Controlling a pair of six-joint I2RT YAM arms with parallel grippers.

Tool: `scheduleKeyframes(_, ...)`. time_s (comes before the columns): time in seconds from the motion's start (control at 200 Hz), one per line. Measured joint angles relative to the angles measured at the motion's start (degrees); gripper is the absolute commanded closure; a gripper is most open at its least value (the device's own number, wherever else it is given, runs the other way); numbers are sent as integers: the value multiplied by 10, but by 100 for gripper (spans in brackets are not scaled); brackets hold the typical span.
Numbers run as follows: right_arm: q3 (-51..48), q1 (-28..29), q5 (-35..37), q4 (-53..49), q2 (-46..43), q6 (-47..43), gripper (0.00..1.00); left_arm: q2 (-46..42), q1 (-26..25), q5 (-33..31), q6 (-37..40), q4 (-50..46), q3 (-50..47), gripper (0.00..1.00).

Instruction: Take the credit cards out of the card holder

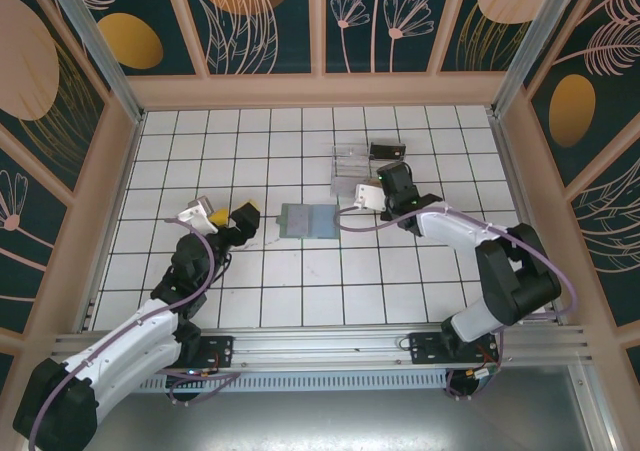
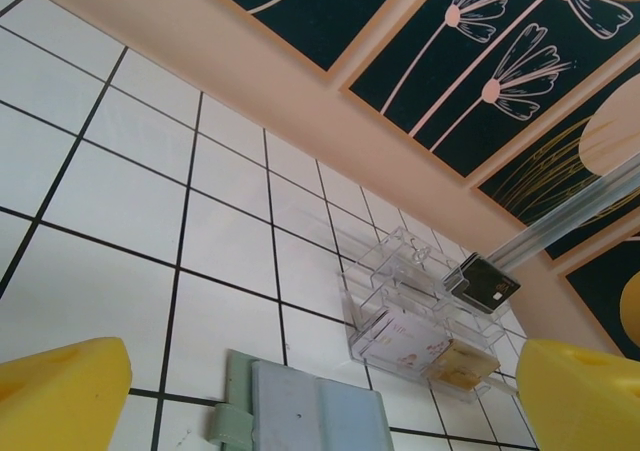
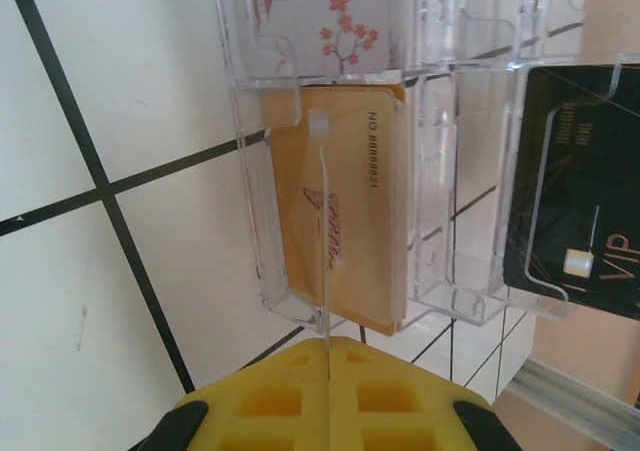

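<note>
The left arm reaches forward from its base with the elbow bent. The left gripper is spread wide, its two yellow fingers at opposite lower corners of the wrist view. The right arm folds at the elbow and stretches across to the left. The right gripper is closed, its yellow pads pressed together along one seam.
</note>
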Motion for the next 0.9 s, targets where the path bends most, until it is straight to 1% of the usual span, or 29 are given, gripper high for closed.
scheduleKeyframes(0.185, 11, -1, 0, 6, 21, -6, 100, 0, 0, -8, 0, -3, 0, 1)
scheduleKeyframes(0.405, 22, -1, 0, 15, 22, -8, 100, 0, 0, -9, 0, -6, 0, 1)
scheduleKeyframes(0.866, 24, -2, -2, 25, 53, -8, 100, 3, 0, -10, 0, -8, 0, 1)
scheduleKeyframes(0.881, 24, -2, -2, 26, 54, -8, 96, 3, 0, -10, 0, -8, 0, 1)
scheduleKeyframes(0.901, 24, -2, -2, 27, 54, -8, 88, 3, 0, -10, 0, -8, 0, 1)
